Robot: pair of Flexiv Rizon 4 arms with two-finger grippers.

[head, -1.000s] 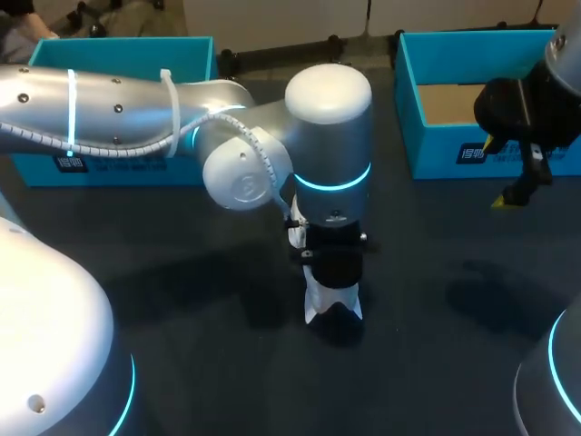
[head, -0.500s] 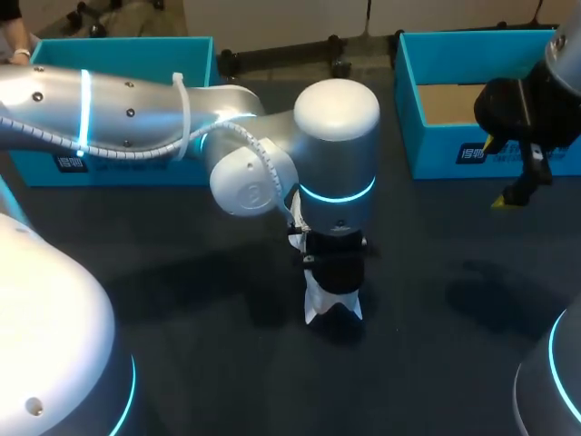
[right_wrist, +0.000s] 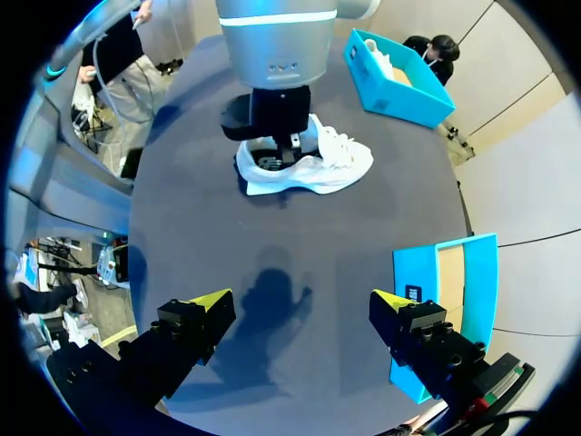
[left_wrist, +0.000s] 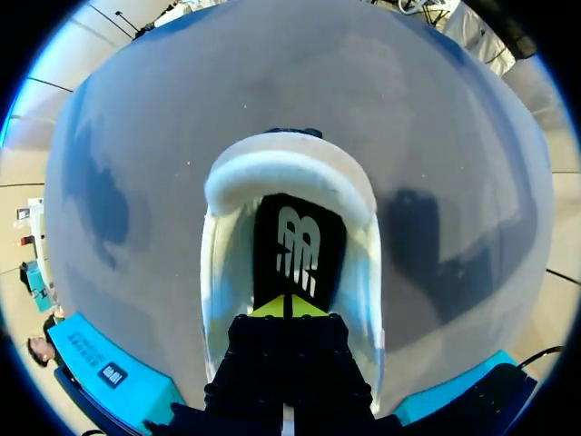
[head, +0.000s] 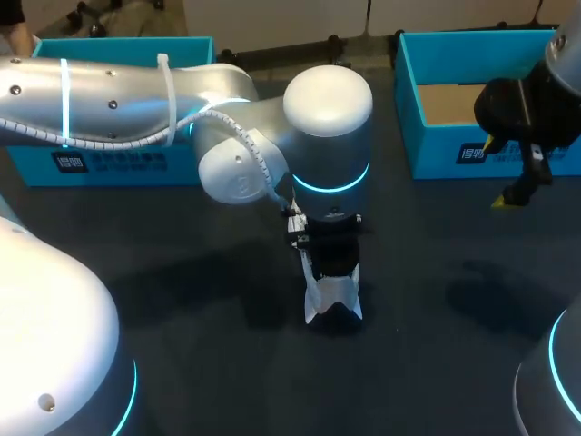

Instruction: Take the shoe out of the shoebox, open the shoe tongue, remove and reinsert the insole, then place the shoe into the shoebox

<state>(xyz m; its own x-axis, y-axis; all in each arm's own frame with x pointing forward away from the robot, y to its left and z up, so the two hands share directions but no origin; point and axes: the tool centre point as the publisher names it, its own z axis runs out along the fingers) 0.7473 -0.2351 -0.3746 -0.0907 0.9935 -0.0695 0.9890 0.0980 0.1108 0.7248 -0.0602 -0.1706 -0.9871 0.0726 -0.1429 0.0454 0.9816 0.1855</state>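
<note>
Shoe (head: 333, 295) on worktop (head: 227, 363) | left end effector (left_wrist: 286, 307) inside shoe, tips pressed together on insole (left_wrist: 300, 245); we can't tell if it's pinched | right end effector (right_wrist: 301, 300) spread, well apart from shoe | we judge insole light, floppy: pinch heel edge

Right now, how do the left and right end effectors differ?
The left end effector is down inside the white shoe, yellow tips together; the right end effector hangs over the table, tips wide apart, holding nothing. Both have black fingers with yellow tips.
</note>
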